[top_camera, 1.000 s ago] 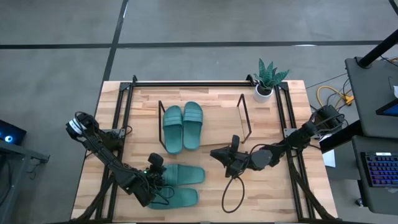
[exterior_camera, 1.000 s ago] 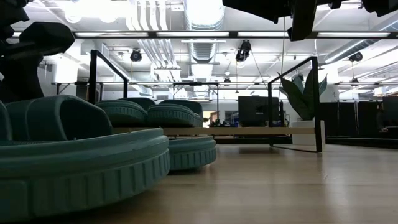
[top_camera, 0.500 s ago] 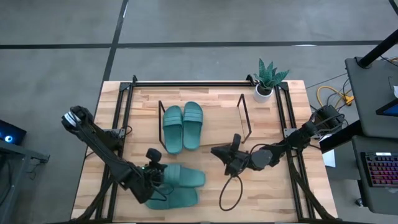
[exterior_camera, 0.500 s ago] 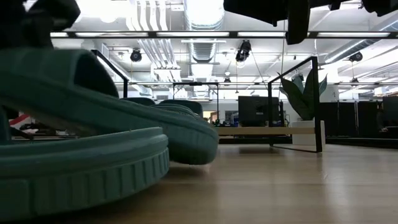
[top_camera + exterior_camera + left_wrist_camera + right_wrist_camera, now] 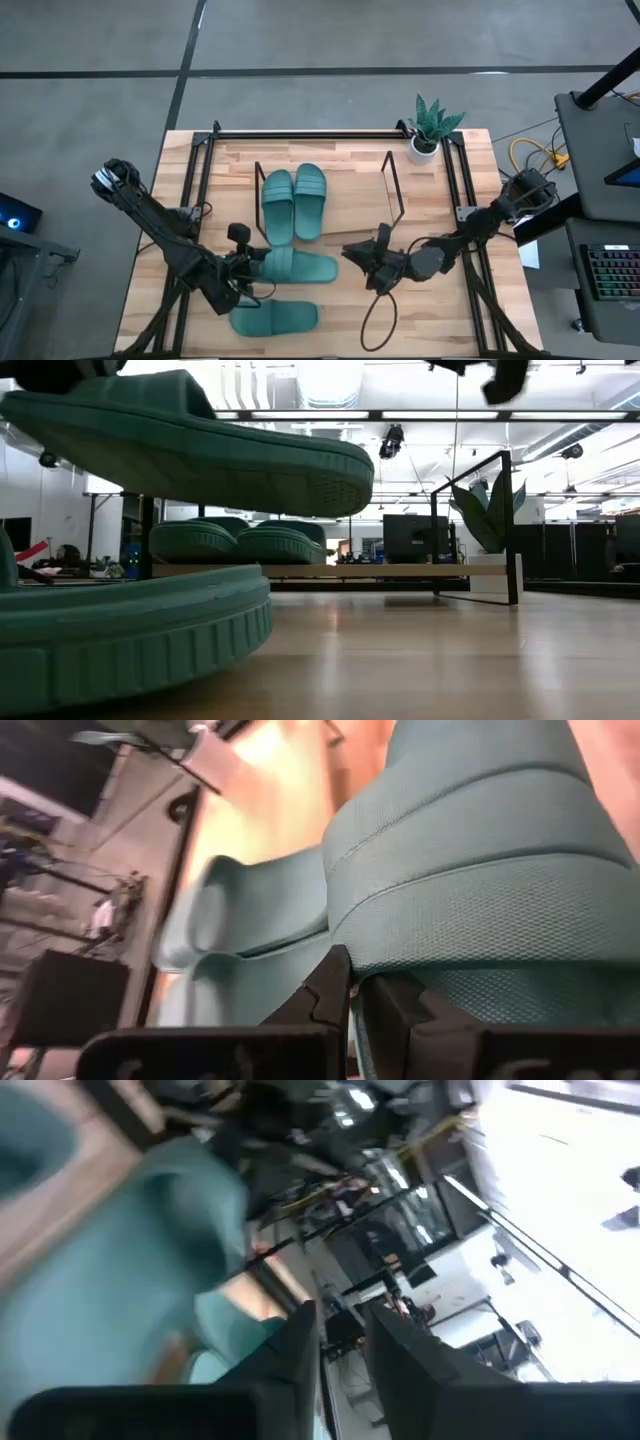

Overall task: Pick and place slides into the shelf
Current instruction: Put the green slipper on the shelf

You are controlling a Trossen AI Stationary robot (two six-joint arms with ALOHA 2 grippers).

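Two teal slides (image 5: 278, 206) (image 5: 310, 200) lie side by side, soles down, on the shelf (image 5: 392, 188), a low black-rod rack at the table's middle far side. A third slide (image 5: 275, 318) lies sole down near the front edge and fills the low view's left (image 5: 120, 640). The fourth slide (image 5: 295, 266) is in the air above the table, with my left gripper (image 5: 250, 262) shut on its left end. My right gripper (image 5: 347, 250) hovers just right of that slide, open by a narrow gap (image 5: 340, 1350), with nothing between its fingers. My left gripper pinches the slide's wide strap at its edge (image 5: 400, 965) between its two fingers, at the slide's left end. The fingers come from the table's left, slanting down, along the slide's length. The slide (image 5: 200, 450) is lifted clear of the table, its free end tilted lower.
Black frame rails (image 5: 195, 190) (image 5: 462, 200) run along the table's left and right sides. A potted plant (image 5: 432, 125) stands at the far right corner. A looped black cable (image 5: 375, 320) hangs below the right arm. Bare wood lies right of the shelf's slides (image 5: 355, 190).
My left gripper has risen and gone toward the far edge with the fourth slide. That slide lay beside the third one near the front edge; first its gripped end rose, now the whole slide hangs clear of the table. The third slide has stayed in place.
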